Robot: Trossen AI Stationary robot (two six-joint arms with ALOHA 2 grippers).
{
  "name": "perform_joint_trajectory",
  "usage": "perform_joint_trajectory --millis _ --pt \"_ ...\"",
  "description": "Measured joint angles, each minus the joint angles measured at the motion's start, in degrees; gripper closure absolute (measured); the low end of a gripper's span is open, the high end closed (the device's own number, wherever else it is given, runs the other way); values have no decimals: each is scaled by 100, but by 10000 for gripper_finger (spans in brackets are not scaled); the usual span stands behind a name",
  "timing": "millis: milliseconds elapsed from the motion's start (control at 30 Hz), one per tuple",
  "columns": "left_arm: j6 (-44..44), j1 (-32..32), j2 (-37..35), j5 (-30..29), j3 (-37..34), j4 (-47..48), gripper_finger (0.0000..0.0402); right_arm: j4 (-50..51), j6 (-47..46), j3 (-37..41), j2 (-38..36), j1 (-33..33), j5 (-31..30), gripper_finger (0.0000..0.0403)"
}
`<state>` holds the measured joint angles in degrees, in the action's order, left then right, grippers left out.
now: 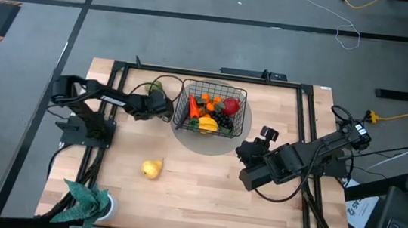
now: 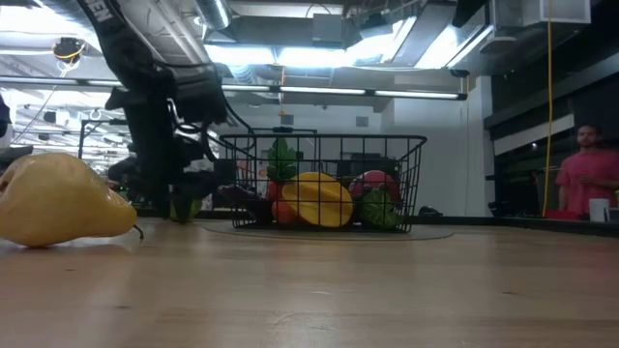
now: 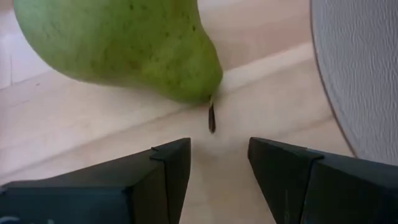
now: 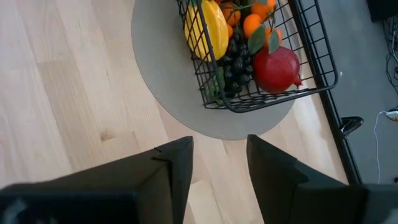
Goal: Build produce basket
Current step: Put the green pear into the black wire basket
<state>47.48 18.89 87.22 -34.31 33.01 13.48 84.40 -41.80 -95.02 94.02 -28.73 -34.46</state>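
Left gripper [image 3: 219,168], jaws parted and empty, faces the green pear [image 1: 156,88] left of the basket [image 1: 241,95] at upper centre; likely light, rigid, smooth-skinned, best pinched across its broad belly.

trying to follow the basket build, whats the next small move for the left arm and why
Probably ease the left gripper forward until its open fingers straddle the green pear, then close. The pear lies on the table just ahead of the fingertips, outside the basket, with nothing gripped yet.
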Motion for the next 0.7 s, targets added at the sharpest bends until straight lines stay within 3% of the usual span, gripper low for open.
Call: perform_joint_trajectory --millis 700 --pt "-307 114 132 -216 -7 -378 266 -61 -9 0 0 0 2 264"
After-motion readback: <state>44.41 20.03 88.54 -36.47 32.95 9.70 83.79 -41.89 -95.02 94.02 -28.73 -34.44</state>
